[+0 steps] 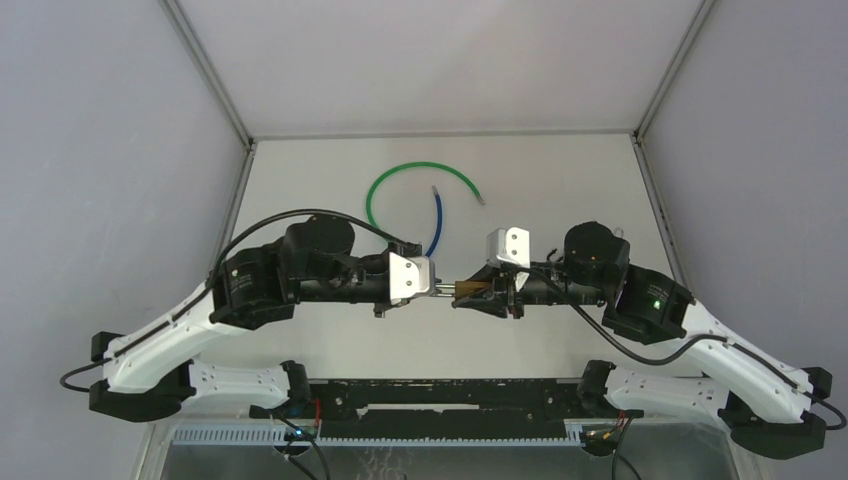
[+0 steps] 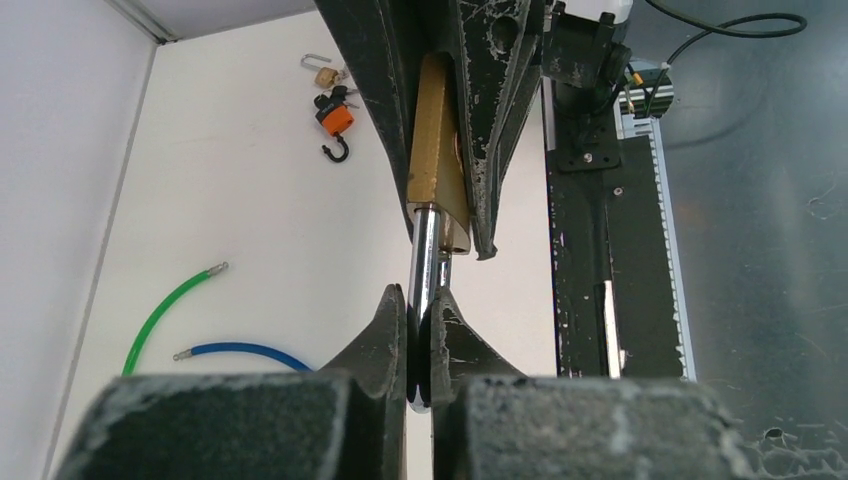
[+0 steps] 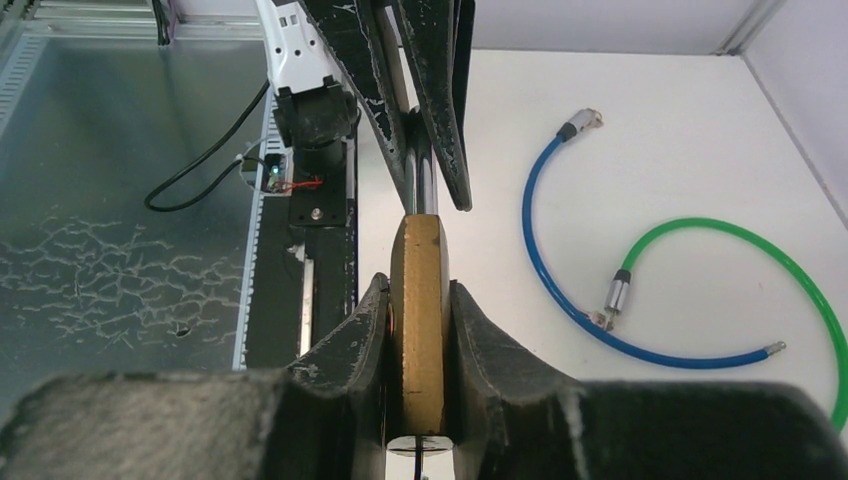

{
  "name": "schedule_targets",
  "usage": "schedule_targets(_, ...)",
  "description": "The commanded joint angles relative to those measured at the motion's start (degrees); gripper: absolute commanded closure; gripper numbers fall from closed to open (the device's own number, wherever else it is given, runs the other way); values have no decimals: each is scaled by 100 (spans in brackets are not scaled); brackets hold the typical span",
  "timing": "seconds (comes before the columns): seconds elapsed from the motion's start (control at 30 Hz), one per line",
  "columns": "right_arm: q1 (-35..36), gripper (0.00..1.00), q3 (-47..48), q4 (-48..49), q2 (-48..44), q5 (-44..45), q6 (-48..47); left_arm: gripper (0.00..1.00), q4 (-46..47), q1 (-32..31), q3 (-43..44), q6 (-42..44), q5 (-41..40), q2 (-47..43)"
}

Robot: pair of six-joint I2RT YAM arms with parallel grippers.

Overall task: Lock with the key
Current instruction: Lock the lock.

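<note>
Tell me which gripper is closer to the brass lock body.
Right. The right gripper clamps the brass lock body; the left gripper is shut on the shackle beside it.

No text, label or number is legible anywhere.

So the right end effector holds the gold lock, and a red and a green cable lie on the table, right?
Nearly. The right wrist view shows a blue cable, not red, beside the green cable. The rest is right.

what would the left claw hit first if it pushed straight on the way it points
The brass padlock body, directly ahead along the shackle the left claw grips, held in the right claw.
</note>
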Motion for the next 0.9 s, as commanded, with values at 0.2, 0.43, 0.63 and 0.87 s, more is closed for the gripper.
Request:
schedule_targets(0.2, -448, 1, -331, 1507, -469, -325, 496, 100, 1794, -27, -245, -491, -768, -571)
schedule_targets(0.43, -2099, 1, -1065, 2846, -613, -2146, 1883, 100, 1797, -22, -358, -492, -417, -686)
schedule_targets(0.63, -2087, 14, -1124, 3806, -339, -2902, 2715, 100, 1778, -19, -367, -523, -451, -668)
schedule_targets(0.87, -1680, 42, -1124, 3587, -324, -2422, 2430, 100, 1796, -18, -336, -546, -469, -660)
